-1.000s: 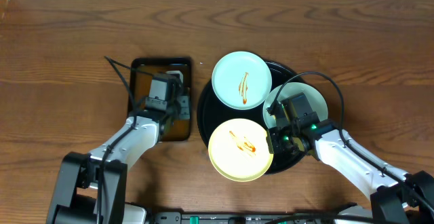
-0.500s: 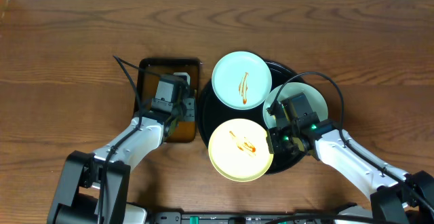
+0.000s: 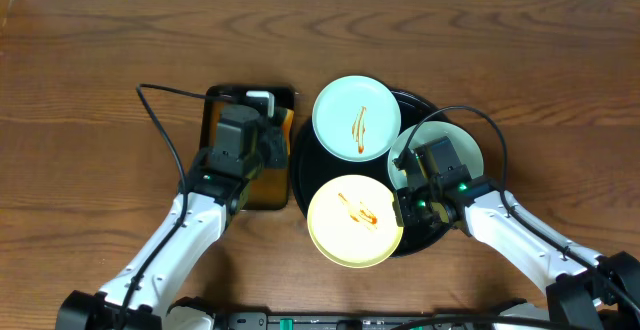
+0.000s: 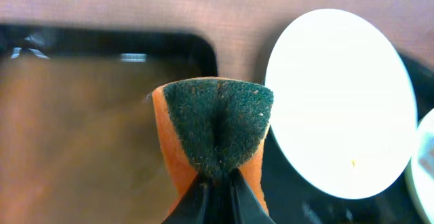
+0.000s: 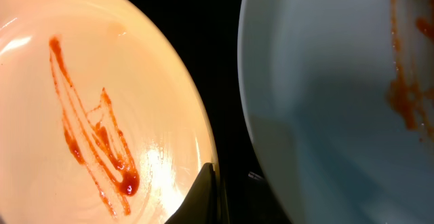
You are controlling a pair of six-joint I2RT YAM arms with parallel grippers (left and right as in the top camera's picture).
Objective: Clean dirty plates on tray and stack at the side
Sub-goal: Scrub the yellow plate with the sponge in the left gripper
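A round black tray (image 3: 300, 160) holds three sauce-smeared plates: a pale teal plate (image 3: 355, 118) at the back, a yellow plate (image 3: 355, 220) at the front and a pale green plate (image 3: 462, 142) at the right. My left gripper (image 3: 272, 142) is shut on an orange sponge with a dark green scouring face (image 4: 217, 125), held over the right edge of the rectangular tray, beside the teal plate (image 4: 339, 102). My right gripper (image 3: 408, 208) is shut on the right rim of the yellow plate (image 5: 88, 115), with one finger (image 5: 209, 193) showing beside the green plate (image 5: 339, 81).
A black rectangular tray (image 3: 212, 105) holding brownish liquid stands left of the round tray; its rim also shows in the left wrist view (image 4: 102, 37). Bare wooden table (image 3: 90, 90) lies to the left, right and back.
My left gripper has risen from the rectangular tray with the sponge and moved right, toward the round tray. The right arm and the plates have not moved.
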